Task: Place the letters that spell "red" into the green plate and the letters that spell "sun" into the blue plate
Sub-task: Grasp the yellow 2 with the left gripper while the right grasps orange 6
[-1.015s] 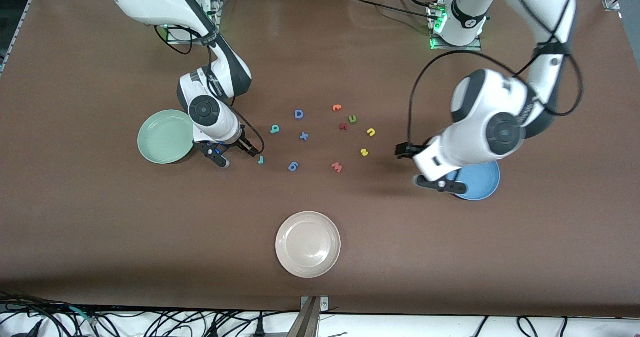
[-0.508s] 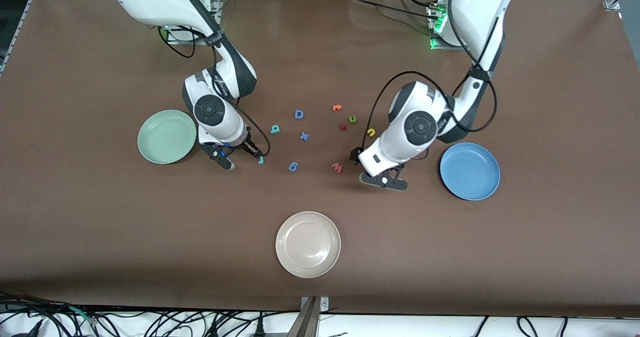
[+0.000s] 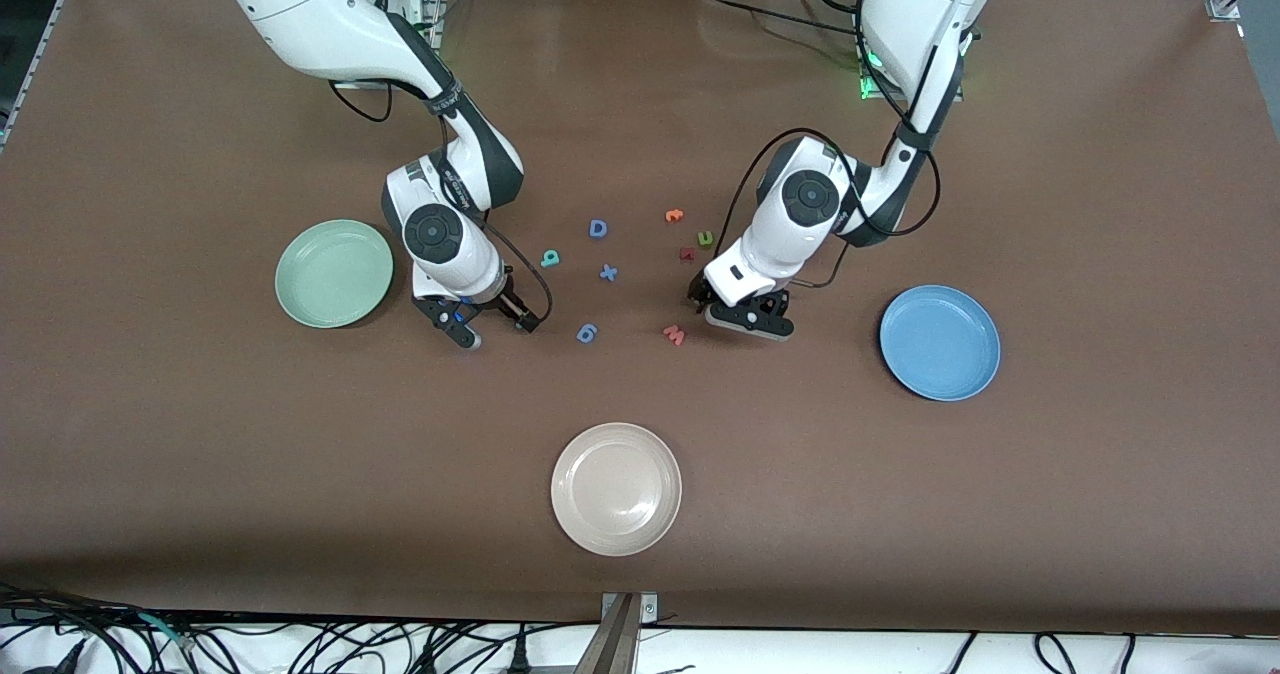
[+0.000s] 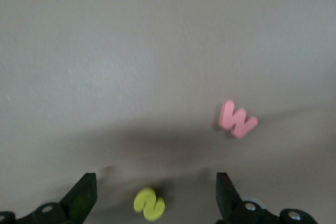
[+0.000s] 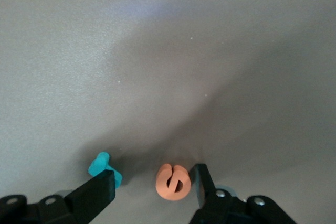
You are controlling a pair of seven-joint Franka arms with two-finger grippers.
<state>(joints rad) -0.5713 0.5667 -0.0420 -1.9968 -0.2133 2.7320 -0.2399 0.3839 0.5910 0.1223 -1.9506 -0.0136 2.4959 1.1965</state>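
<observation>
My right gripper (image 3: 497, 329) is down at the table beside the green plate (image 3: 334, 273). In the right wrist view its jaws (image 5: 152, 190) stand open around the orange "e" (image 5: 172, 182), which lies against one finger. The teal "r" (image 5: 102, 167) lies at the other finger's outer side. The teal "d" (image 3: 549, 258) lies farther from the front camera. My left gripper (image 3: 742, 312) is open over the yellow "s" (image 4: 149, 203), which lies between its fingers without touching them. The green "n" (image 3: 705, 239) lies beside the left arm. The yellow "u" is hidden. The blue plate (image 3: 940, 342) holds nothing.
A pink "w" (image 3: 674, 334) lies close to the left gripper. An orange letter (image 3: 674, 216), a dark red letter (image 3: 687, 253), and a blue "D" (image 3: 598, 228), cross (image 3: 608, 273) and "6" (image 3: 587, 332) lie mid-table. A cream plate (image 3: 616, 489) sits nearest the front camera.
My left arm swung from over the blue plate to over the yellow "s". My right gripper slid toward the teal "r" and its jaws narrowed.
</observation>
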